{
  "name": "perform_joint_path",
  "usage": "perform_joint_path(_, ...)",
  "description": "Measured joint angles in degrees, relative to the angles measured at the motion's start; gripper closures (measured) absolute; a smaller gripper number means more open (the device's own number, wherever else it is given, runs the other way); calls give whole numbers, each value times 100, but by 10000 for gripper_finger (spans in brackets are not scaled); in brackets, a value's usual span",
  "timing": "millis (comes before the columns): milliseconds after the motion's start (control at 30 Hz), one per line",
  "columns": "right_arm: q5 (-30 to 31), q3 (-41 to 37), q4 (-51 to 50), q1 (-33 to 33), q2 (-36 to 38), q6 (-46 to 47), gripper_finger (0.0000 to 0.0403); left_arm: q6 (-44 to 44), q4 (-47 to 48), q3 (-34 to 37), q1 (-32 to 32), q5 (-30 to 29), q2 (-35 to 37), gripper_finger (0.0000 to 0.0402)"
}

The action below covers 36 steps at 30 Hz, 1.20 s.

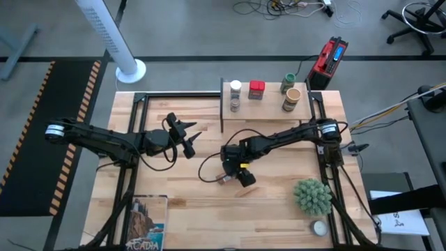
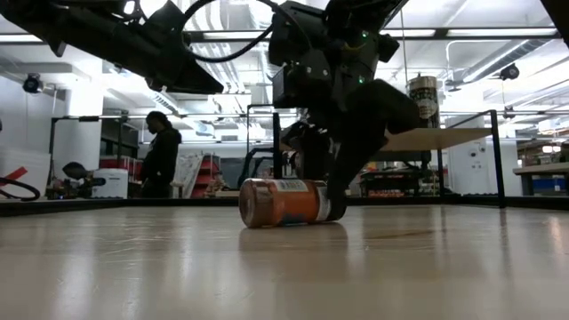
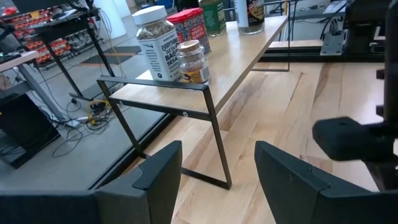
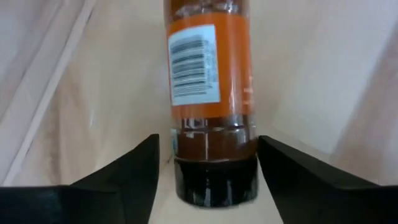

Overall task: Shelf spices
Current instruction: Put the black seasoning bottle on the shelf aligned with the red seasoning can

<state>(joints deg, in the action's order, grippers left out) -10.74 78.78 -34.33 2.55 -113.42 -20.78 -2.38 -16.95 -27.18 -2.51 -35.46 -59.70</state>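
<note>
Jaws of the right gripper (image 4: 208, 162) are open, straddling the black-lid end of the orange-label jar (image 2: 283, 203) lying sideways on the tabletop (image 1: 279, 202), its long axis pointing straight away from them.

high: overhead | low: table-level | wrists: close | shared: jar (image 2: 283, 203)

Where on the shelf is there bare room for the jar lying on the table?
Shelf: its front strip is bare, as is the gap between the red tin and tan cylinder. The back edge is crowded. The orange-labelled jar lies between the right gripper's open fingers.
</note>
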Motion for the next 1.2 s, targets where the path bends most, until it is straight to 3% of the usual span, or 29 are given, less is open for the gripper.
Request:
perform_joint_path(300,46,46,40,-5,-326,53,144,-4,-5,0,0,0,0,209)
perform_joint_path(533,48,55,33,-7,-328,-4,216,-10,-16,0,-1,0,2,209)
perform_joint_path(733,41,57,-14,-7,-306,-9,218,-10,-20,0,0,0,2,209)
perform_joint_path(1100,26,841,-2233,-143,675,124,218,27,-82,0,0,34,2,209)
perform_joint_path(1200,236,1167,-2991,-295,976,292,218,64,-358,0,1,499,2,209)
